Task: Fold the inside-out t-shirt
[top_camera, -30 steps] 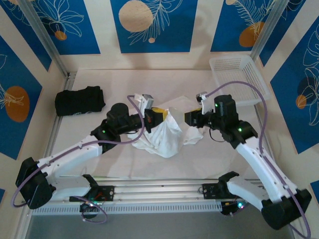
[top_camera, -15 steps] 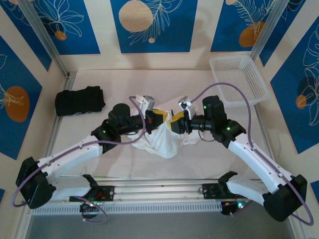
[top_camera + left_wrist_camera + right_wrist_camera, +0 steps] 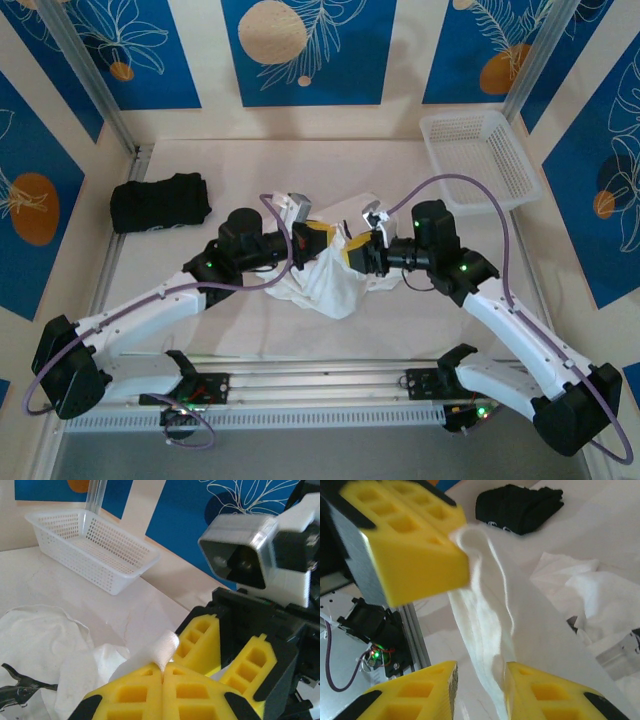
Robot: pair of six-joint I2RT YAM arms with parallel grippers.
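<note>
1. Top external: a white-covered table (image 3: 420,320), walled by blue panels (image 3: 300,50), is carrying one inside-out t-shirt (image 3: 325,280), bunched at centre. One black garment (image 3: 160,203) is lying far left and one basket (image 3: 480,150) is sitting in the far-right corner. Two arms are reaching inward, elbows out, with the left gripper (image 3: 318,238) and right gripper (image 3: 355,252) meeting nose to nose over the shirt. Bare table is lying open along the far edge.
2. Left wrist: the left gripper (image 3: 163,672) is pinching a small nub of shirt (image 3: 167,647) between pads pressed together. The right gripper (image 3: 225,655) is facing it, just beside. The basket (image 3: 115,575) is standing well apart.
3. Right wrist: the right gripper (image 3: 480,690) is holding its pads apart, straddling a strip of shirt (image 3: 485,630) that is hanging from the left gripper (image 3: 462,555).
</note>
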